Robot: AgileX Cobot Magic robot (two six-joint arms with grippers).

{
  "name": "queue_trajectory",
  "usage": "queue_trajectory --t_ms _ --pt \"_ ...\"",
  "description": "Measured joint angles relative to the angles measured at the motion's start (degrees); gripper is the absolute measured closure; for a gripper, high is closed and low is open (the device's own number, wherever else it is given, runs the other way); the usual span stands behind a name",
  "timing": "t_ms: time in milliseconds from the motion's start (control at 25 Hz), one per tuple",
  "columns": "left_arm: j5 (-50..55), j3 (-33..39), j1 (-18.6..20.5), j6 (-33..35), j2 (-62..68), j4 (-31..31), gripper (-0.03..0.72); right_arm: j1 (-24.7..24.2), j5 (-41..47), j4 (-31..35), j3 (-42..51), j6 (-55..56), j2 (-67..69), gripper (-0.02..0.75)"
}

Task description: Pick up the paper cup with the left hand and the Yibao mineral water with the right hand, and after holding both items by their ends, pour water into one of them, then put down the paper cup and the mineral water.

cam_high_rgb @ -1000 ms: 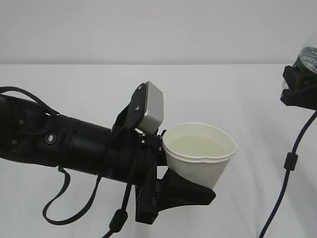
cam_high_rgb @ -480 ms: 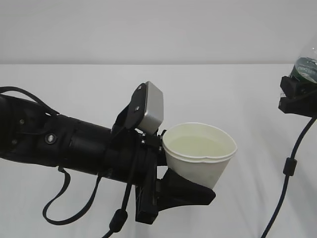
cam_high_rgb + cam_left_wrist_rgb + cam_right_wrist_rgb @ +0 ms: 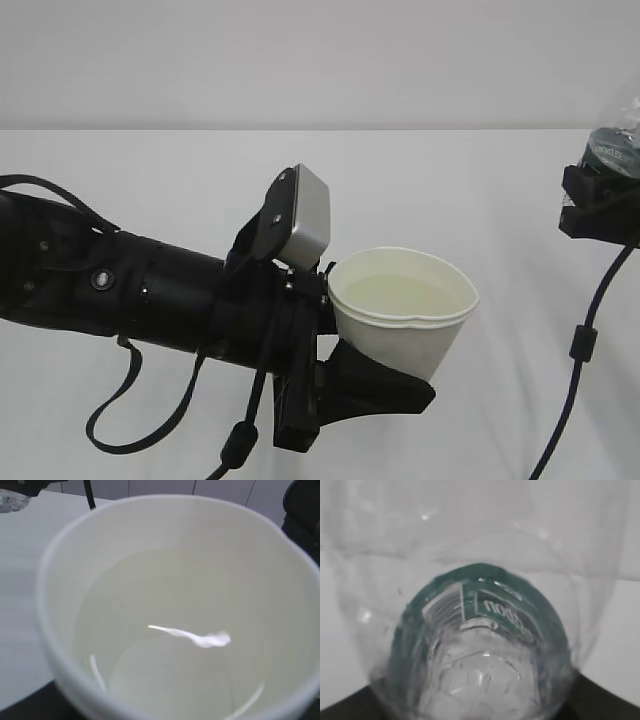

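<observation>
Yibao mineral water (image 3: 612, 140), one, lowered slightly at far right edge since earlier frame; clamped in right hand (image 3: 598, 205), one, jaws pressed against bottle body. Paper cup (image 3: 402, 308), one, unmoved at centre, upright, water seen inside; gripped at base by left hand (image 3: 345, 375), one. White table (image 3: 470, 190), one.

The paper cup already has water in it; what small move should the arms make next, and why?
Probably hold the left hand still, keeping the paper cup level, and bring the right hand with the bottle a little left, toward the cup. The cup holds water and hangs above the surface, while the Yibao mineral water in the right hand is far off at the right edge, so the bottle still has to come nearer the cup for pouring.
</observation>
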Motion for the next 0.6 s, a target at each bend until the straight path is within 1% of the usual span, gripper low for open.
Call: queue_trajectory --t_ms 320,600 --pt "0.00 0.00 0.00 0.00 0.00 0.00 0.258 0.00 -0.25 -0.83 0.00 0.00 0.00 0.346" --pt "0.00 0.00 0.00 0.00 0.00 0.00 0.258 0.00 -0.32 -0.90 -2.93 0.47 3.44 0.346"
